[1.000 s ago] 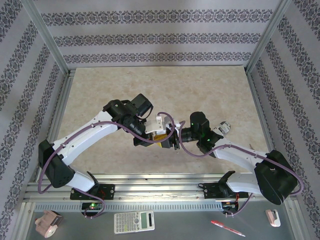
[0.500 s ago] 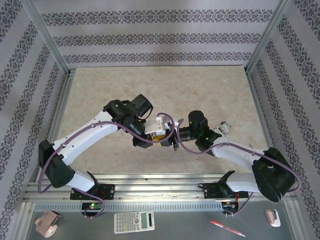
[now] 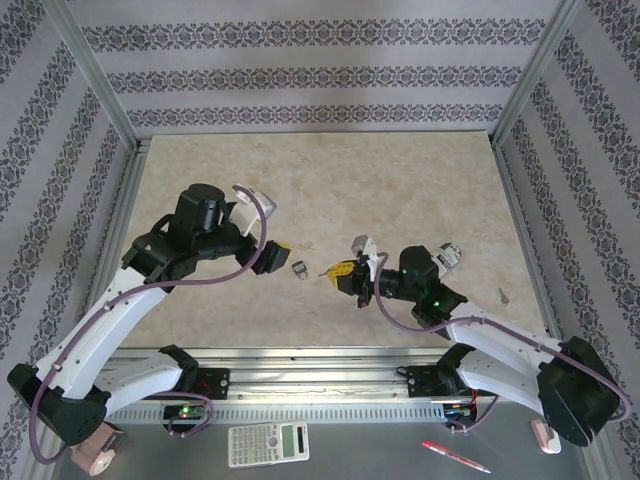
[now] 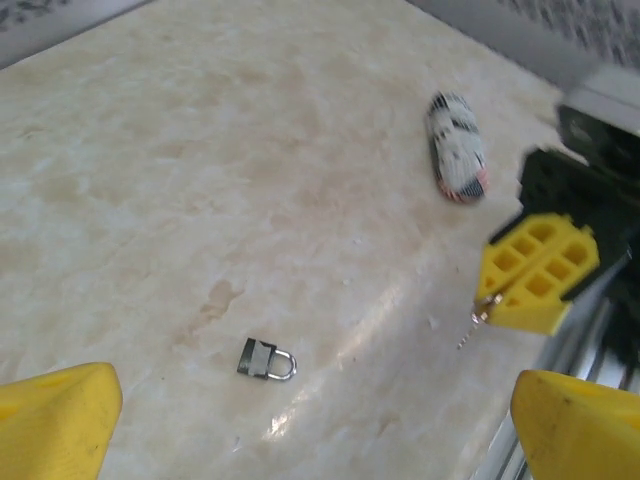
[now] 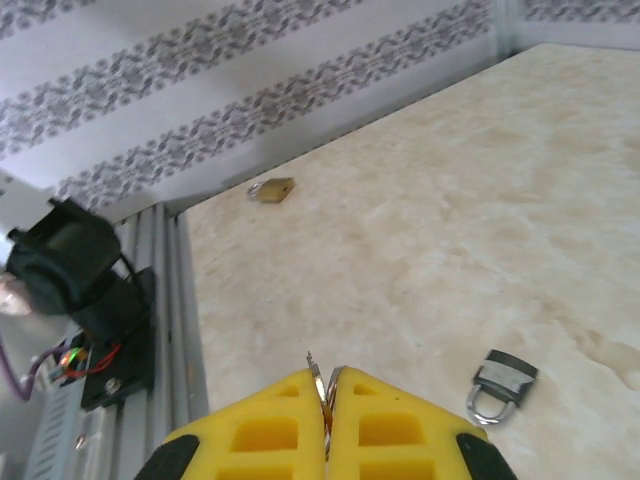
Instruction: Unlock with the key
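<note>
The left gripper has just let go. A second ago it was pinched shut, huddled with the right gripper over the lock. Now it has swung back toward the left edge of the table, fingers spread wide and empty.

The lock lies flat and alone between the two grippers, nearer the near edge and about midway along it. The right gripper stays clamped on the key, which sticks out toward the lock from well above the table, not in it. The shackle looks seated to me, so I'd guess unlocking is not done and the lock needs steadying again.

The far half of the table is bare. Closer in, the rail runs along the near edge, and a striped thing lies toward the right edge.
</note>
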